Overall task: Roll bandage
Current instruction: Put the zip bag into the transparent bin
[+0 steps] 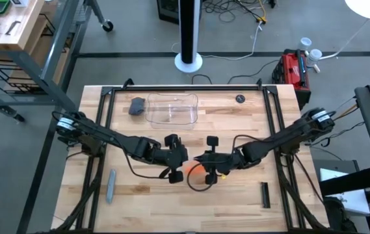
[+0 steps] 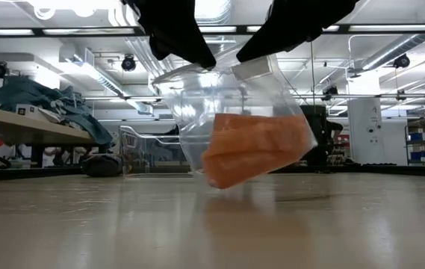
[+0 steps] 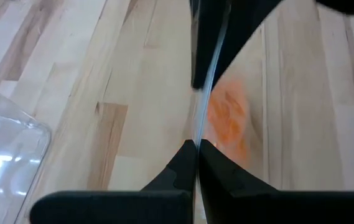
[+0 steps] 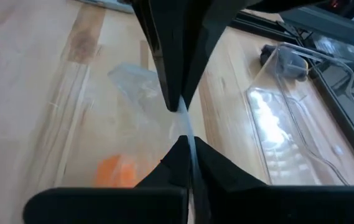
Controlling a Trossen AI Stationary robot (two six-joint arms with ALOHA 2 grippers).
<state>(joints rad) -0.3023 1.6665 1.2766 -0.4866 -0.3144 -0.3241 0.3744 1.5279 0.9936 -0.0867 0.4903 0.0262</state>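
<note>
Lifting the bandage [image 2: 253, 146], sealed in its wrapper [image 2: 231, 104], just above mid-table.
Our left gripper [image 3: 196, 146] and right gripper [image 4: 183, 124] each pinch the slippery film; the soft, light strip needs grasping by an end.

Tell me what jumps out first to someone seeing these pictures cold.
The orange bandage stands out: it sits inside a clear plastic wrapper held up off the table's middle. The left gripper and right gripper each pinch the wrapper's top edge from opposite sides. Behind them, toward the table's far edge, lies a clear plastic tray with a grey lump beside it.
</note>
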